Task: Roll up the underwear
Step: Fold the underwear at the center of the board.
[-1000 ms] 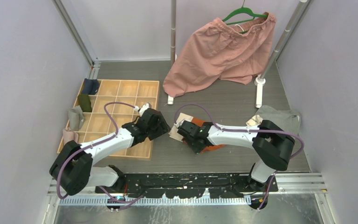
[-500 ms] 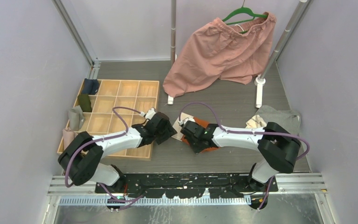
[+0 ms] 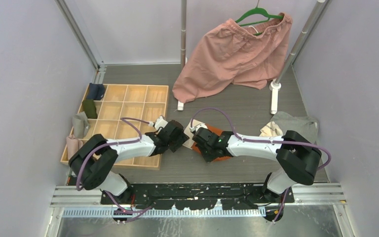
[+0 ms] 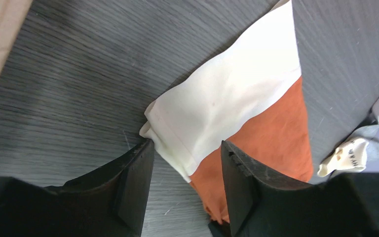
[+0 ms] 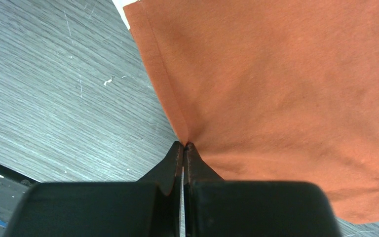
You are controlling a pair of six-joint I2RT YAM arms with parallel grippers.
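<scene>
The rust-orange underwear lies on the dark table between my two grippers, its cream-white band toward the left arm. My left gripper is open and low over the table. One finger touches the band's folded corner, and the other finger rests over the orange cloth. In the top view the left gripper sits just left of the garment. My right gripper is shut on the orange cloth's edge and stands close to the right. The grey underwear lies far right.
A wooden compartment tray lies on the left with dark rolled items in its far cells. More cloth pieces hang at its left rim. Big pink shorts hang on a green hanger behind, beside upright rack poles.
My left arm has reached rightward from over the tray's edge to the underwear's cream band, its jaws narrowing a little. The right gripper has kept its pinch and barely shifted.
</scene>
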